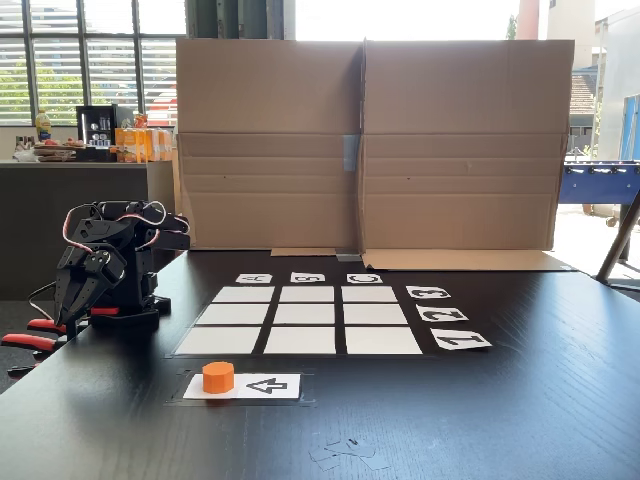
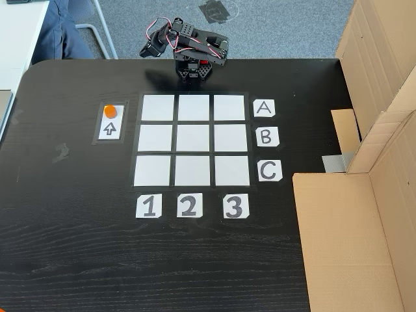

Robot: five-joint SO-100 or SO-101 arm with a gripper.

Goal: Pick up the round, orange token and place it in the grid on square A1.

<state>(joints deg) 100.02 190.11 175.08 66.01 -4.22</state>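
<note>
Black wood-grain table point(image 2: 78, 260). The arm point(image 2: 188, 49) sits folded at the far edge of the table in the top-down fixed view; in the low fixed view it stands at the left edge, red clamps point(image 1: 35, 335) beside its base.

The gripper point(image 1: 70, 310) points down toward the table in the low view, tucked against the arm's body. Its fingers are pressed together; nothing is seen between them.

The token point(image 1: 218, 377), a short orange cylinder, stands upright on one end of a white card with a black arrow point(image 1: 262, 386). The arrow head points at the token. In the top-down view the token point(image 2: 110, 110) sits on the card's end nearer the arm's edge of the table, with the card just beside the grid.

Token and gripper are well apart, not touching. In the low view the token lies right of the gripper and nearer the table's front edge.

The grid point(image 2: 192, 140) lies mid-table, nine white cells, all bare. Label cards A, B, C run along one side, 1, 2, 3 along another. Square A1 point(image 2: 158, 108) is the corner cell nearest the token and the arm.

Cardboard panels point(image 1: 370, 140) stand along the table's far edge in the low view.
</note>
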